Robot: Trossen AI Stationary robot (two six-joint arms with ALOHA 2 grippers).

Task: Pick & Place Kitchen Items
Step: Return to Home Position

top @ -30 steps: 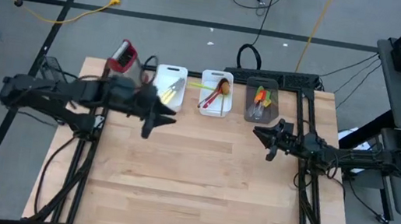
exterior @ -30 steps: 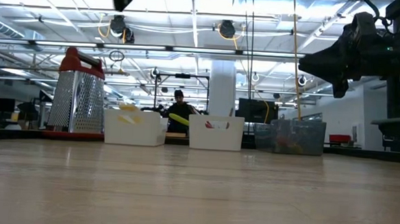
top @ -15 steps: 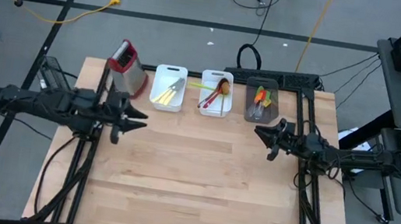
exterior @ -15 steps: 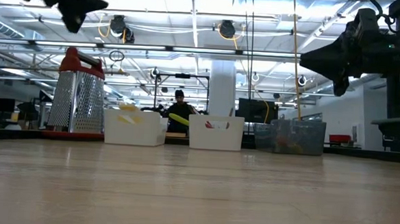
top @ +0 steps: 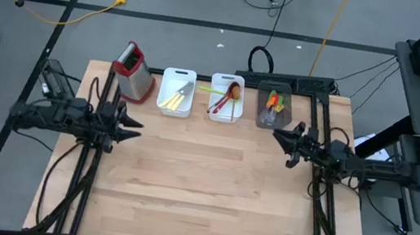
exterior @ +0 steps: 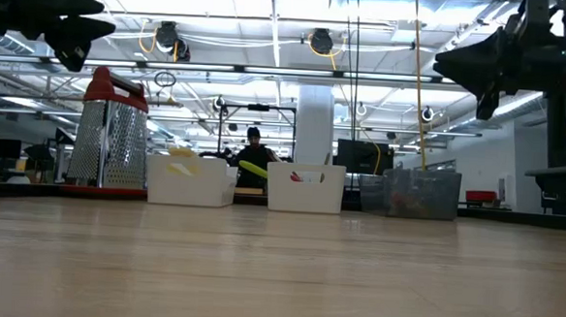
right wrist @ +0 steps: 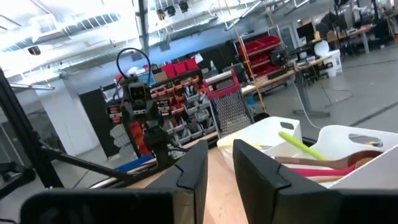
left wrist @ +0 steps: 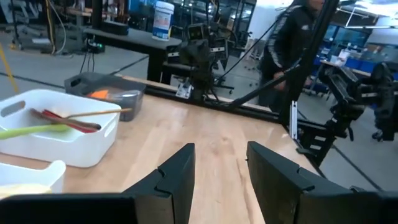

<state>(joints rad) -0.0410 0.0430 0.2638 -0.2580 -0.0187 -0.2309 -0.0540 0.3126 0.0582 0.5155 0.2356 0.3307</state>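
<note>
High view: the left arm [top: 62,113] lies folded low along the table's left edge and the right arm [top: 360,163] along its right edge, both pointing inward and well apart from each other; the left gripper [top: 135,129] hangs over the table's left side, near the grater [top: 134,72], its fingers [left wrist: 179,173] spread apart with nothing between them; the right gripper [top: 282,144] hangs in front of the grey bin [top: 259,116], its fingers [right wrist: 194,167] parted by a narrower gap and also holding nothing.

The pale wooden table [top: 207,199] is bare in front of a row along its far edge: grater, left white bin [top: 168,75], right white bin [top: 234,119], grey bin; around it runs a grey floor with cables, and the low view looks into a bright hall with ceiling lights, shelves and a person [exterior: 253,143] standing behind the bins.

All the utensils lie in the bins: the knives [top: 184,90] in the left white bin; the wooden spoon [left wrist: 93,114], red spoon [left wrist: 62,119] and green spoon [left wrist: 28,131] crossed in the right white bin, the green one poking over its rim; the small spatulas [top: 275,102], orange, red and green, in the grey bin.

How many spatulas sit there is hard to count; in the low view the bin walls hide most of the contents.
</note>
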